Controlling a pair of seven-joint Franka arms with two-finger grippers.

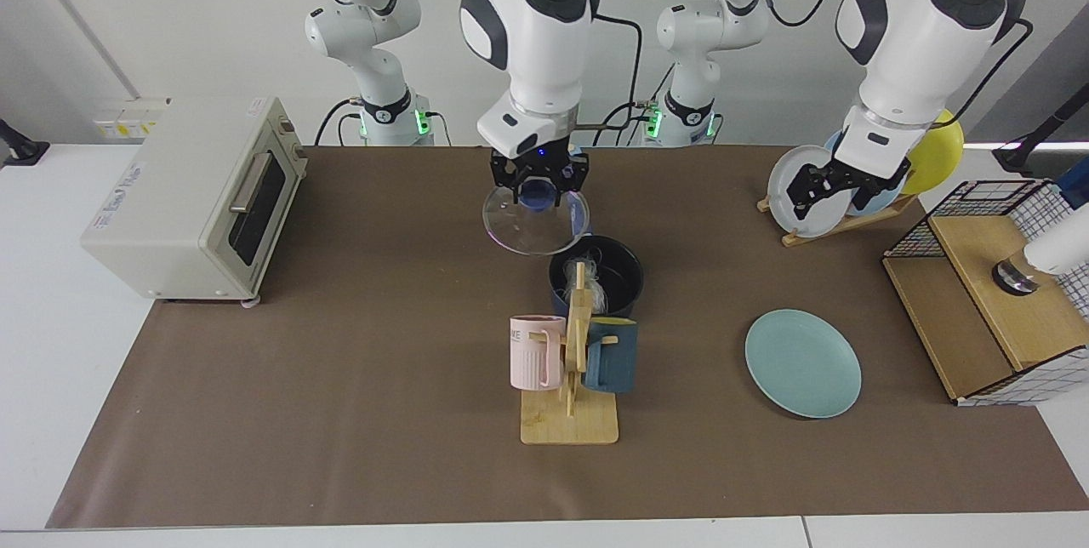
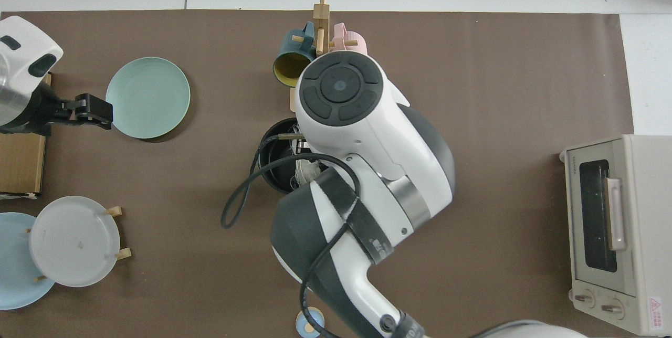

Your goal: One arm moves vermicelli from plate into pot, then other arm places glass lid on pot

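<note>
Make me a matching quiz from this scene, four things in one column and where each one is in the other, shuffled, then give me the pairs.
1. glass lid
2. vermicelli
3. teal plate
4. pink mug

A. bare on the mat
B. on the wooden stand
C. held by the right gripper, in the air beside the pot
D. in the pot

Pairs: 1-C, 2-D, 3-A, 4-B

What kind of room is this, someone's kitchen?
Probably a robot lab staged as a kitchen. Two arms are bolted behind a brown mat with a toaster oven, a mug stand and a plate rack on a white bench.
</note>
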